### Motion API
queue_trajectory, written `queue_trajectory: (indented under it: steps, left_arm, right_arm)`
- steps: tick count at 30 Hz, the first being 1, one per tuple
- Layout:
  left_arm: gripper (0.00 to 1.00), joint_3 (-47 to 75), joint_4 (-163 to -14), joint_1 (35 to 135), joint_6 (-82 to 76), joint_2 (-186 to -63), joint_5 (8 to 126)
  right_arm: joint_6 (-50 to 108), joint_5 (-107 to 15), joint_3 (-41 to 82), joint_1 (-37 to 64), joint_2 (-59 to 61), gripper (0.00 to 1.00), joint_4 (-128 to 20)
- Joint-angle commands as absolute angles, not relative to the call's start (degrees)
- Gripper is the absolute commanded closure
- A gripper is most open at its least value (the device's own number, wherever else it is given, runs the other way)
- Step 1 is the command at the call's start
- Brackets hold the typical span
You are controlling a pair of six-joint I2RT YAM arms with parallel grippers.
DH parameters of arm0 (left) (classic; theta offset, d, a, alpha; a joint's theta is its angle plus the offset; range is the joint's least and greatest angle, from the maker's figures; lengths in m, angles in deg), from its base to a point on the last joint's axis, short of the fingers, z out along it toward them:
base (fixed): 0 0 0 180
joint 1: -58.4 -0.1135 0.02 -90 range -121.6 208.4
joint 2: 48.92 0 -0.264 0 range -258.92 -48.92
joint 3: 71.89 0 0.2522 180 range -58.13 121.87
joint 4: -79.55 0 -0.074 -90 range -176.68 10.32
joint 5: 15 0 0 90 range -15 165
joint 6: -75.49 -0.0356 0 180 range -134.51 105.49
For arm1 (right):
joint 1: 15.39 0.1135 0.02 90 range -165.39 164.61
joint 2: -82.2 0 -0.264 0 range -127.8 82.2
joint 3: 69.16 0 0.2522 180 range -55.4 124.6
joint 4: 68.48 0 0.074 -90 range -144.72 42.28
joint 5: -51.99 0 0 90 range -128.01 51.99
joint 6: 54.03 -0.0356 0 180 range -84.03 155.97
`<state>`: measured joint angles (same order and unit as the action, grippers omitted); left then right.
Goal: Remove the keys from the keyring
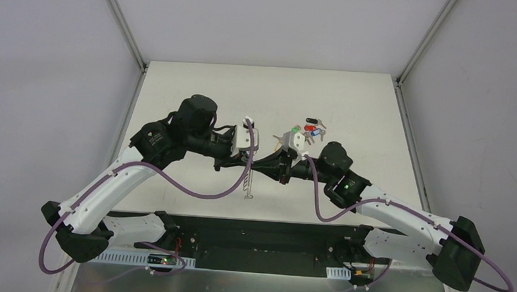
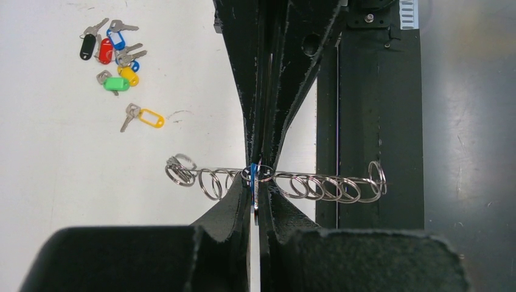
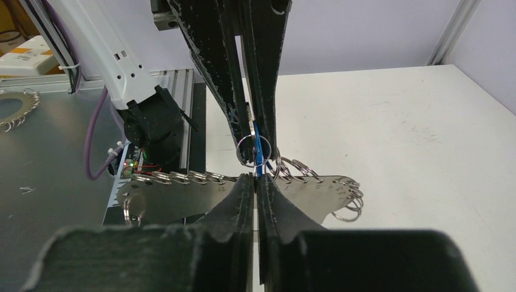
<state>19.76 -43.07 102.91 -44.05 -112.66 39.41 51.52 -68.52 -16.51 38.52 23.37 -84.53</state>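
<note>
The keyring (image 3: 182, 204) is a flat grey metal plate with a row of small split rings along one edge. It is held in the air between both grippers, and it shows edge-on in the left wrist view (image 2: 316, 182) and in the top view (image 1: 249, 185). My right gripper (image 3: 254, 182) is shut on the key's blue tag. My left gripper (image 2: 255, 185) is shut on a blue-tagged key (image 2: 254, 193) that hangs from a ring at the plate's middle (image 3: 258, 146). Both grippers meet nose to nose above the table (image 1: 273, 165).
Several loose keys with black, red, blue, yellow and green tags (image 2: 115, 55) lie in a pile on the white table, just right of centre in the top view (image 1: 312, 128). One yellow-tagged key (image 2: 146, 117) lies apart. The black base rail (image 1: 258, 235) runs along the near edge.
</note>
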Motion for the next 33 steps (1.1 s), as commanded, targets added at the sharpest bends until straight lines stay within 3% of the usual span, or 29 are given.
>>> queue_trajectory:
  steps: [1,15,33]
  left_arm:
    - [1.00,20.92,-44.23,102.47,-45.40,-111.46,36.72]
    - [1.00,20.07,-44.23,102.49,-46.91,-111.38,38.82]
    - [1.00,20.45,-44.23,102.47,-45.94,-112.27,33.15]
  right_arm:
    - [49.82,-70.53,-14.44,38.61,22.81,1.00,-90.18]
    - [52.42,-67.16,-15.22,38.66,29.41,1.00,-78.98]
    - [53.81,-76.35,-12.83,38.59,28.59,1.00,-77.13]
